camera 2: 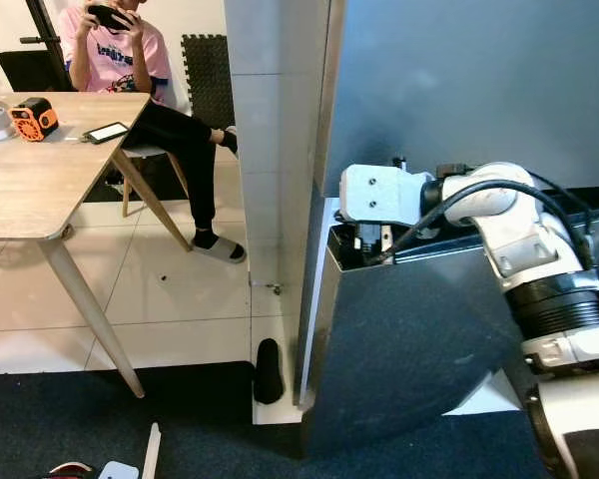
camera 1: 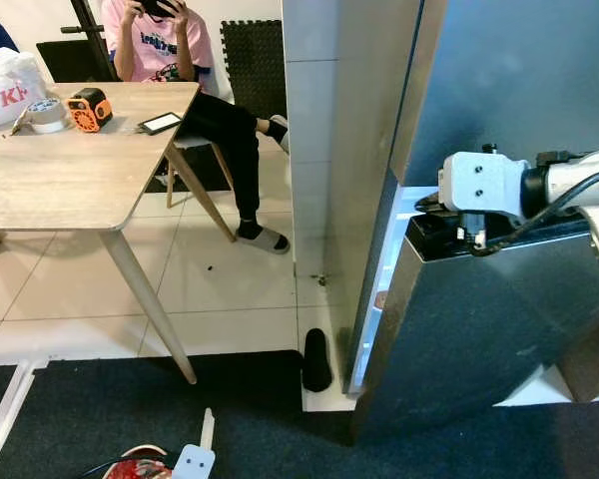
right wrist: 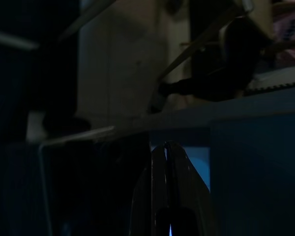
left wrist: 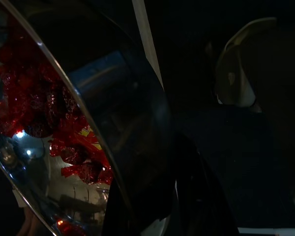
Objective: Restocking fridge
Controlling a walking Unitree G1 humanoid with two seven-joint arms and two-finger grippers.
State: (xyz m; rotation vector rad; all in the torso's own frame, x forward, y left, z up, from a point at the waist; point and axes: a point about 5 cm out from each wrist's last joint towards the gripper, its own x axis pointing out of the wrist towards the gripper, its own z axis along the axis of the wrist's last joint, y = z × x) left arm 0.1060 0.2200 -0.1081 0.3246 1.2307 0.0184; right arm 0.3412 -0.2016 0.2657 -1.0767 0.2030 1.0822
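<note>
Left eye view: the fridge (camera 1: 479, 90) stands at the right, and its lower door (camera 1: 479, 329) is swung partly out, with a lit gap along its inner edge. The right arm reaches across to that door's top edge, where the right claw (camera 1: 449, 222) sits at the corner nearest the gap. To the left, a wooden counter (camera 1: 70, 180) carries an orange tape measure (camera 1: 88, 108) and a roll of tape (camera 1: 46, 115) near its far edge, and a phone (camera 1: 161, 123) at its far right corner. A person (camera 1: 195, 90) sits behind it. A black slipper (camera 1: 316, 359) lies on the floor beside the fridge base.

Right eye view: the same arm, white with a black cable (camera 2: 459, 205), bends down to the door top.

Left wrist view: dark; the left claw (left wrist: 179, 206) holds the rim of a shiny metal bowl (left wrist: 64, 147) that shows red wrapped items (left wrist: 49, 113) in it.

Right wrist view: dark; the right claw's fingers (right wrist: 157, 187) are pressed together, with the door edge ahead.
</note>
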